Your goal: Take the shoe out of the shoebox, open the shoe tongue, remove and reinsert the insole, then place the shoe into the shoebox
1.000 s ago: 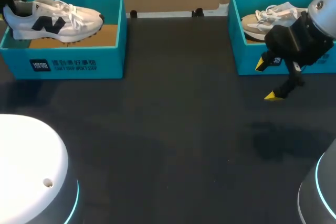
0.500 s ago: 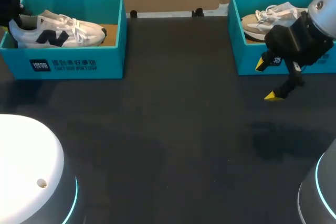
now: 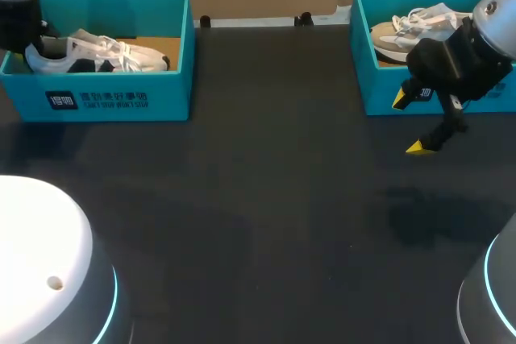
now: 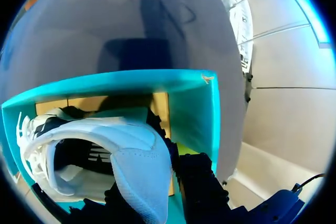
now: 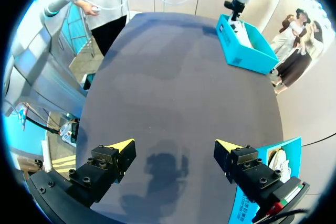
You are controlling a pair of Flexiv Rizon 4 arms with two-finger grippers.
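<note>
A white shoe with dark side markings lies low inside the teal left shoebox, toe pointing right. At the box's left end my left gripper is shut on the shoe's heel. In the left wrist view the heel collar of the shoe sits pinched between the dark fingers of my left gripper, with the wall of the left shoebox just beyond. My right gripper hangs open over the table in front of the right shoebox, holding nothing; its spread tips show in the right wrist view.
The right shoebox holds a second, beige and white shoe. Dark tabletop stretches between the two boxes. The bases of my arms sit at the near corners.
My left gripper has lowered the white shoe from above the box rim down into the left shoebox. The right arm has not moved.
</note>
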